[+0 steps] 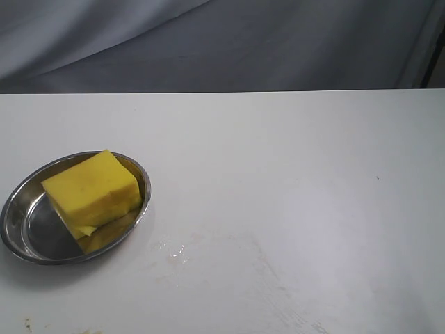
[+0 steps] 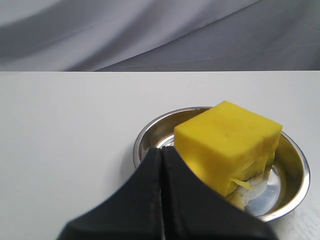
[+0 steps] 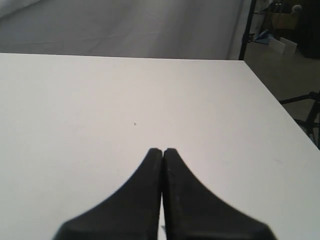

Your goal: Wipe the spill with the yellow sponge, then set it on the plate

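The yellow sponge point(image 1: 92, 191) lies tilted inside the steel plate point(image 1: 21, 198) at the left of the table. The left wrist view shows the same sponge point(image 2: 227, 142) in the plate point(image 2: 292, 150), just beyond my left gripper point(image 2: 161, 149), whose black jaws are shut with nothing between them. My right gripper point(image 3: 163, 150) is also shut and empty over bare white table. Neither gripper shows in the exterior view. No amber puddle is in view; only a faint wet smear point(image 1: 177, 250) marks the table right of the plate.
The white table point(image 1: 292, 174) ends at a far edge against a grey cloth backdrop point(image 1: 222, 42). In the right wrist view the table's side edge point(image 3: 270, 95) drops to a floor with stands and clutter point(image 3: 280, 25).
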